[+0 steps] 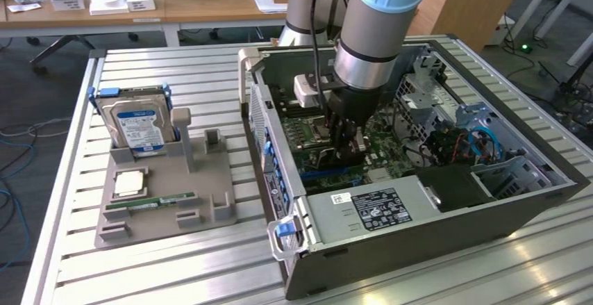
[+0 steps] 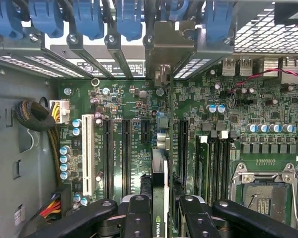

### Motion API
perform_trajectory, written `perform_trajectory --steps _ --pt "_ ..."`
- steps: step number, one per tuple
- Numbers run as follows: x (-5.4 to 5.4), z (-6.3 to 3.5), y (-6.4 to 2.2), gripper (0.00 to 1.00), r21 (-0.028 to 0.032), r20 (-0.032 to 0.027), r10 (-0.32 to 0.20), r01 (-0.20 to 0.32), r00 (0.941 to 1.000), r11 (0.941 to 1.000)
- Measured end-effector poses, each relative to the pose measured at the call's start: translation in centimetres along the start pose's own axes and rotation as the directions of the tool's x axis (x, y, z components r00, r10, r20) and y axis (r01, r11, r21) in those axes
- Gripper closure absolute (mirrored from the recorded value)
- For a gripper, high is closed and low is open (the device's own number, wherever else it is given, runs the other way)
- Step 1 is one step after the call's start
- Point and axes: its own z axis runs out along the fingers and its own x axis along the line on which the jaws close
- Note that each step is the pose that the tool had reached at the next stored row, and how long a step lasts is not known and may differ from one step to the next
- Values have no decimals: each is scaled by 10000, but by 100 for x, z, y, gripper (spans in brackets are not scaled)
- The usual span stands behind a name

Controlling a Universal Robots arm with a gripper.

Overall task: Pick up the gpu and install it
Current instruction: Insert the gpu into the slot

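gripper (image 2: 160, 213) clenched on gpu (image 2: 160, 173), frame centre, above motherboard (image 2: 129, 99) | bracket near rear slots | risk: misaligned edge jams beside slot

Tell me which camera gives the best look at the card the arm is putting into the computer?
The wrist view: the gpu stands edge-on between the tool's fingers, over the motherboard's slots. In the exterior view the tool and arm hide most of the card inside the computer case.

The gpu (image 2: 160, 191) stands on edge over the motherboard, bracket end at the rear slots.
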Motion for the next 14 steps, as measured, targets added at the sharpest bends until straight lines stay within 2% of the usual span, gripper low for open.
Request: perform_trajectory --steps 14 --pt "0 18 0 74 0 3 -74 74 10000 10000"
